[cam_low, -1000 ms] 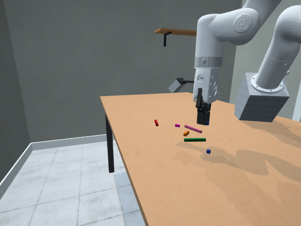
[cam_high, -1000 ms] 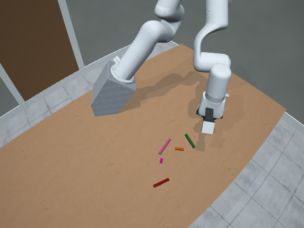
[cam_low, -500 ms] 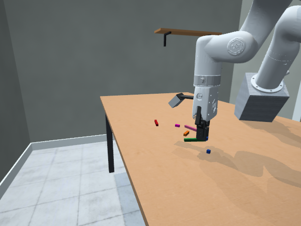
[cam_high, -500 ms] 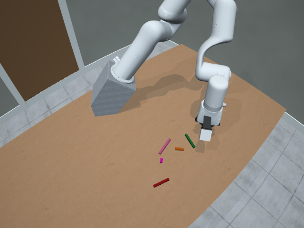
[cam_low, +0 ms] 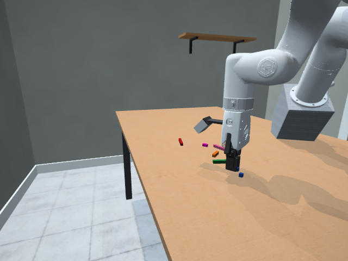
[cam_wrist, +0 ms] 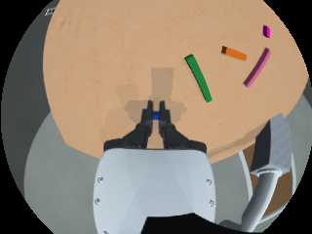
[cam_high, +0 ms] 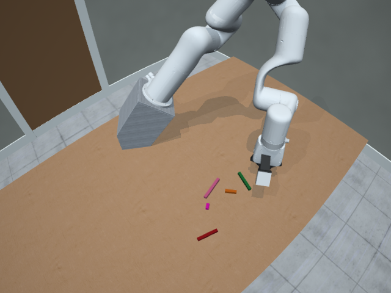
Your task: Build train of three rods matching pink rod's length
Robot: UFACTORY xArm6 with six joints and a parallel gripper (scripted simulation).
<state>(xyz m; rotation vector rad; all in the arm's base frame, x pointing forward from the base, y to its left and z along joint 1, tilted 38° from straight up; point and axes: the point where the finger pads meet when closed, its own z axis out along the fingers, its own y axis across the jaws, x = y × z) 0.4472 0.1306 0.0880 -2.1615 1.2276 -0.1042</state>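
- Gripper [cam_high: 274, 156] [cam_low: 233, 170] [cam_wrist: 156, 107]: jaws pinching a small blue block [cam_low: 237, 169] [cam_wrist: 156, 115], held low over the table [cam_high: 151, 201] [cam_low: 213, 202] [cam_wrist: 107, 58].
- 2nd blue block [cam_low: 241, 174]: on table, approx. 5 o'clock from fingertips in ext. view, near. Not made out in top or wrist views. Contact betw. the two blocks: none seen.
- Red rod [cam_high: 207, 234] [cam_low: 180, 141]: approx. 7-8 o'clock from gripper in top view, well apart.
- Pink rod [cam_high: 211, 187] [cam_low: 218, 147] [cam_wrist: 256, 68]: ref. length only, approx. 9 o'clock in top view.
- Assessment: only red + both blues make the sum; train not yet built. Step in hand judged to be setting held block by its twin.
- Method: square block's faces to twin's, align sides, lower straight down beside it, seat flat, then release. Avoid landing on top of twin or nudging it askew.
- Jaw caution: fingers should straddle the sides, not the joining face, else gap likely exceeds tol. Open gently, lift vert.
- Green rod [cam_high: 244, 180] [cam_low: 219, 161] [cam_wrist: 198, 78]: approx. 2 o'clock in wrist view; must stay clear of train. Same for orange rod [cam_high: 230, 191] [cam_low: 215, 154] [cam_wrist: 234, 53] and magenta rod [cam_high: 207, 206] [cam_low: 205, 144] [cam_wrist: 266, 31].
- Rec.: leave straight run for red rod at one end.
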